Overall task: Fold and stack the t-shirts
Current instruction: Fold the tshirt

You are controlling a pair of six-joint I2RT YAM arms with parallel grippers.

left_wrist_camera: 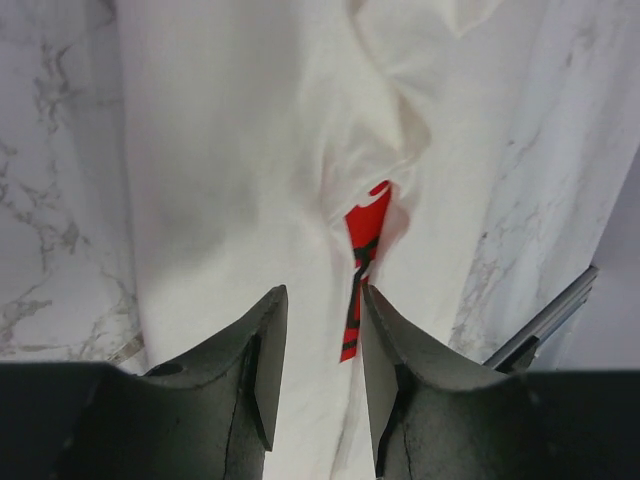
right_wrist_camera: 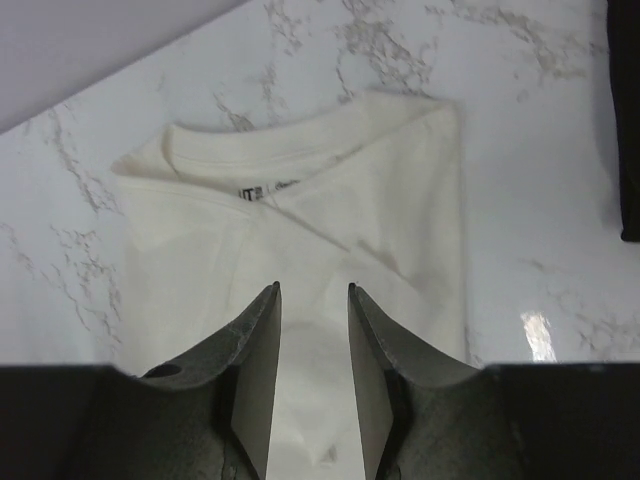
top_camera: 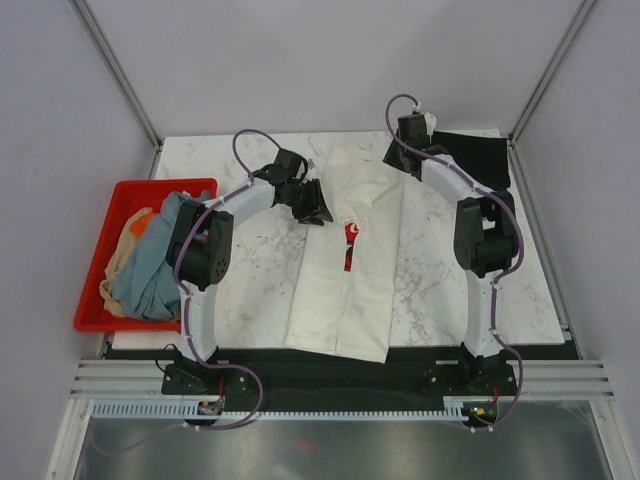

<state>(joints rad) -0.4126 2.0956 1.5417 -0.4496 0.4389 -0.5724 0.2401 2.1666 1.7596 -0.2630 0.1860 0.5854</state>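
Note:
A cream-white t-shirt (top_camera: 335,300) lies folded into a long strip down the middle of the marble table, its red print (top_camera: 350,245) showing in a slit. My left gripper (top_camera: 315,208) hovers over the strip's left side. In the left wrist view it (left_wrist_camera: 320,290) is open, with the cloth (left_wrist_camera: 220,150) and the print (left_wrist_camera: 365,225) below its jaws. My right gripper (top_camera: 395,158) is at the collar end. In the right wrist view it (right_wrist_camera: 312,288) is open above the shirt (right_wrist_camera: 300,230), holding nothing. A black t-shirt (top_camera: 475,155) lies at the back right.
A red crate (top_camera: 150,187) stands on the table's left end with grey-blue (top_camera: 150,270), orange (top_camera: 150,222) and tan (top_camera: 118,258) shirts bundled in it. The black shirt's edge (right_wrist_camera: 628,120) shows at the right of the right wrist view. Metal frame posts stand at the back corners.

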